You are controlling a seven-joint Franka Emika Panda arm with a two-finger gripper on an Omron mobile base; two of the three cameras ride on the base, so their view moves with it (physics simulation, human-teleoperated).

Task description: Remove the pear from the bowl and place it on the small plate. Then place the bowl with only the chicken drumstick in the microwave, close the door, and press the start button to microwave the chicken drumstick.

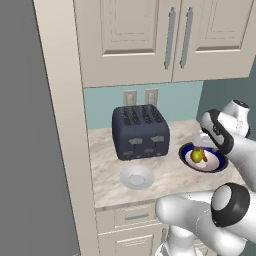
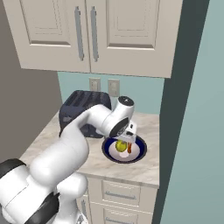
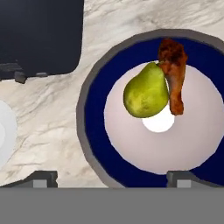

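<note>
While my hand is hovering released above the dark blue white-lined bowl, the yellow-green pear is lying against the reddish-brown chicken drumstick inside.

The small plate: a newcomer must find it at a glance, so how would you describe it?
Start at the dark toaster on the marble counter. Just in front of it lies the small plate, near the counter's edge. It is pale grey, shallow and empty, unlike the blue-rimmed bowl to its right.

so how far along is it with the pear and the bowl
Nothing is finished yet. The pear lies in the bowl against the chicken drumstick. The gripper hovers above the bowl, jaws open. The small plate is bare. Left: moving the pear, then every microwave step.
</note>
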